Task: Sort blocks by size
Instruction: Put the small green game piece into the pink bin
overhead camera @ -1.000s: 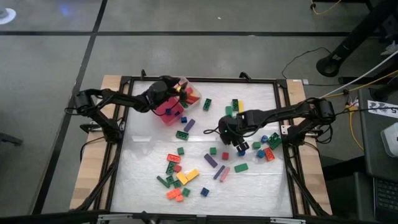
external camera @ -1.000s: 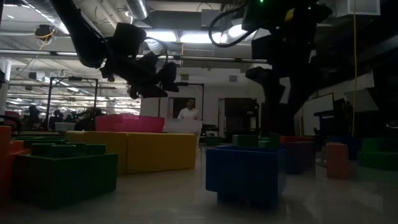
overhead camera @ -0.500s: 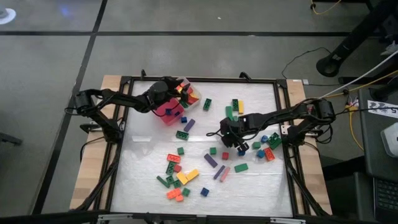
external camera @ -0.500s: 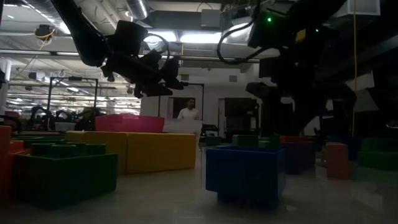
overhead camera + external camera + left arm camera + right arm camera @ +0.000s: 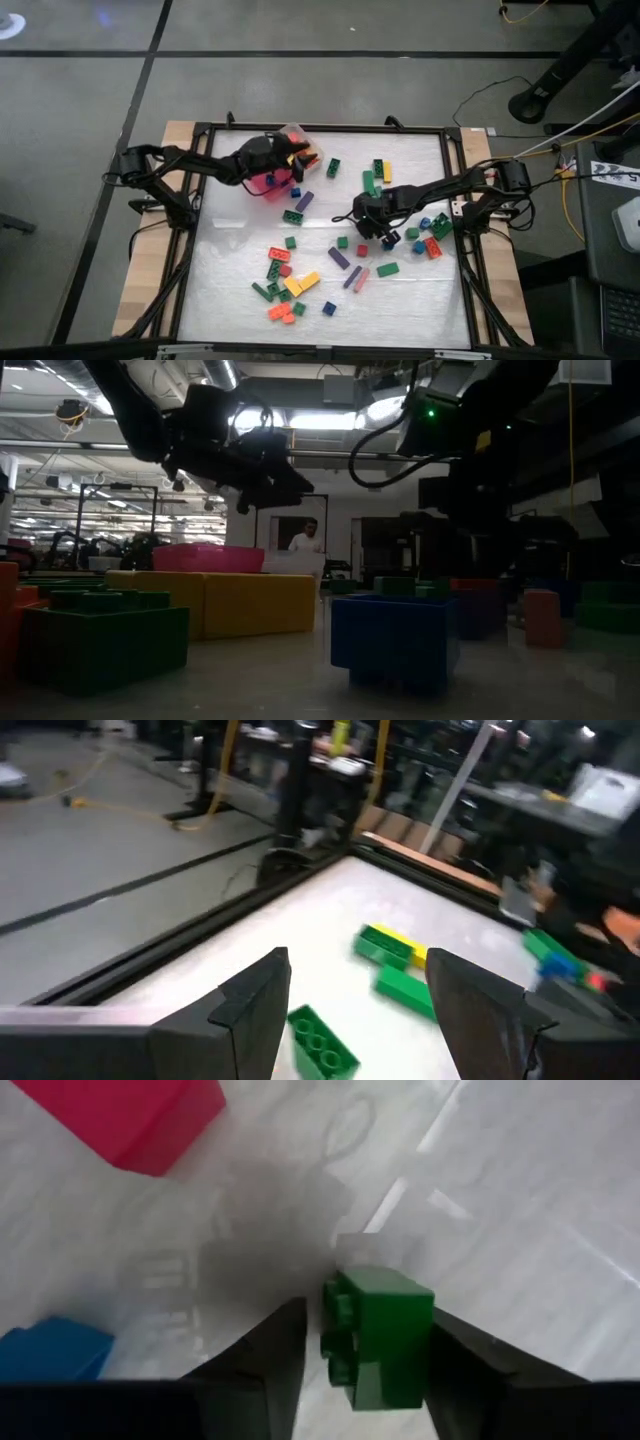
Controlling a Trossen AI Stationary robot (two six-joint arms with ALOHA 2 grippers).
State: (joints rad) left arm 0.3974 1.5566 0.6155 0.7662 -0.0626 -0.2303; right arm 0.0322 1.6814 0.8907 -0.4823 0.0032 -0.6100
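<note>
Mostly unsorted, by the look of it — blocks (image 5: 290, 285) scattered across the table (image 5: 230, 270), with only a few gathered in the pink tray (image 5: 268, 182) and clear tray (image 5: 305, 150) at the far left. Left gripper (image 5: 292, 157) spread and empty above those trays; right gripper (image 5: 365, 1355) low at mid-table, straddling a green block (image 5: 378, 1335) between its fingers, contact on both sides not certain. Hard to judge which size goes in which tray — contents half hidden under the left arm.
</note>
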